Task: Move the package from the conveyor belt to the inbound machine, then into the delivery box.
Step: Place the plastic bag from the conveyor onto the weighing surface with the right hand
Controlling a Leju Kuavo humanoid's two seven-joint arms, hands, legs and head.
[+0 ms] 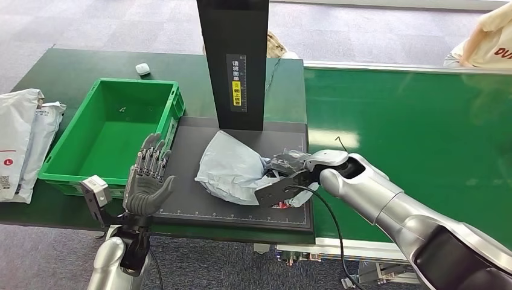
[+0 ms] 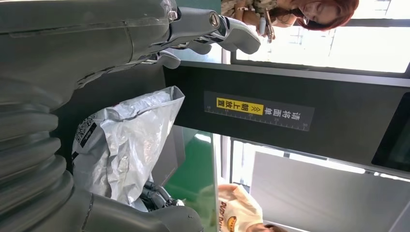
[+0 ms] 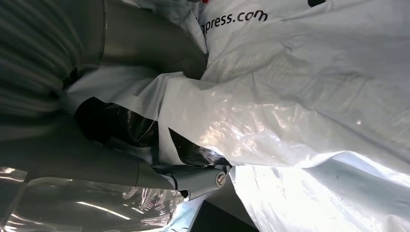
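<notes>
A crumpled grey plastic package (image 1: pixel 232 167) lies on the black platform of the inbound machine (image 1: pixel 181 211), in front of its black upright column (image 1: pixel 234 60). My right hand (image 1: pixel 288 170) grips the package's right end; the right wrist view shows its thumb (image 3: pixel 145 43) and a finger (image 3: pixel 193 180) clamped on the white wrinkled package (image 3: pixel 309 96). My left hand (image 1: pixel 148 178) is open, fingers spread, at the platform's left edge beside the green box (image 1: pixel 66 172). In the left wrist view the package (image 2: pixel 128 140) lies beyond the left hand's spread fingers (image 2: pixel 227 34).
The green delivery box is empty, left of the platform. Other white parcels (image 1: pixel 24 142) lie at the far left on the table. The green conveyor belt (image 1: pixel 416 133) runs on the right. A person (image 1: pixel 486 39) stands at the far right. A small white object (image 1: pixel 142 68) lies behind the box.
</notes>
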